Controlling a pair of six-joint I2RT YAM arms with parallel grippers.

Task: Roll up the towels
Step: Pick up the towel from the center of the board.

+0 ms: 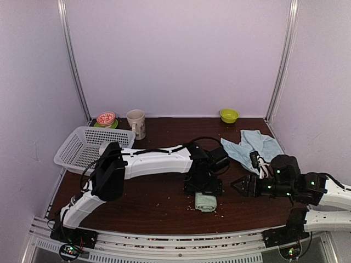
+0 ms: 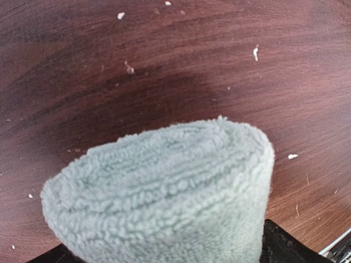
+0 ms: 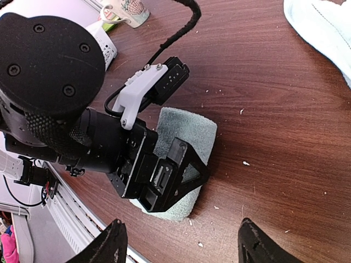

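We see the rolled green towel [image 1: 205, 203] lying on the brown bench [image 1: 159, 211], in the middle and near the front edge. The left arm [image 1: 153, 160] reaches across from the left, and the left jaws point down at the roll. They stand wide apart with the roll between them, one on each side. We cannot tell if they press it. In the top view the arm hides part of the roll. The left wrist view shows it up close, with fluffy loops, a round end and small white crumbs on the wood around it. The right wrist view shows the roll sticking out on both sides of the left jaws. It also shows the right jaws wide apart with nothing in them, to the right of the roll and not touching it. A blue towel [image 1: 253, 145] lies crumpled at the back right, not rolled.
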